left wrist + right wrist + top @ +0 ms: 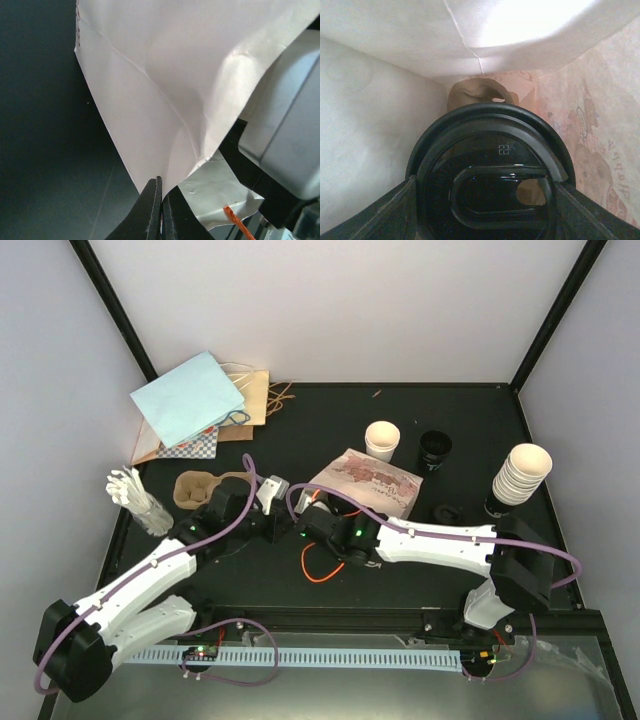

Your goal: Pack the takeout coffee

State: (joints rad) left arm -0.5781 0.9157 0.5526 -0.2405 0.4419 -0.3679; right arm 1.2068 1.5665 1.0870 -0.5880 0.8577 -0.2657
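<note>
The right gripper point(485, 184) is inside the bag point(385, 125). Its fingers point(380, 215) press on either side of the cup point(492, 150), whose black lid fills the space between them. Past the fingertips a brown pulp piece point(480, 95) sits at the bag's far end. Plain paper closes in above and to the fingers' left, and a printed wall stands to their right.

The left gripper point(160, 187) is closed, pinching the bag's edge. Beyond its tips the paper rises in creases. The right arm's pale casing point(290, 125) crowds in on the right, with an orange cable point(237, 222) just below it.

Beyond the bag stand an open cup point(382, 438), lids point(435, 448) and a cup stack point(520, 472). A pulp tray point(200, 488) lies beside the left gripper. The table point(330, 410) is black and the walls point(350, 300) are pale.
</note>
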